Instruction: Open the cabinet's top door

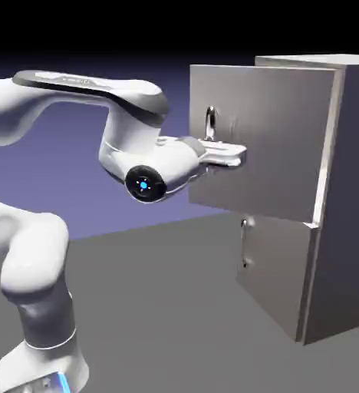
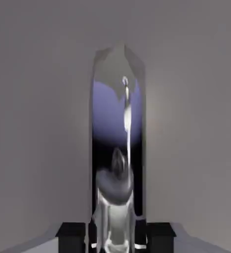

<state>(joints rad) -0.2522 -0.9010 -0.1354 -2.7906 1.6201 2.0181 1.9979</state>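
Observation:
The grey metallic cabinet [image 1: 351, 192] stands at the exterior view's right. Its top door [image 1: 275, 138] is swung partly out from the cabinet body, hinged on its right edge. A small vertical silver loop handle [image 1: 211, 121] sits near the door's left edge. My gripper [image 1: 213, 146] is shut on the lower part of that handle, with the white hand pressed close to the panel. In the hand view the shiny handle [image 2: 118, 148] rises between the two dark fingertips [image 2: 72, 236], and my gripper [image 2: 116, 238] closes around its base. The door's grey face [image 2: 38, 123] fills the rest.
Below the top door is the shorter lower door [image 1: 278, 276], shut, with its own small handle [image 1: 245, 246]. The white arm [image 1: 37, 261] rises from the lower left over the grey floor [image 1: 175, 307].

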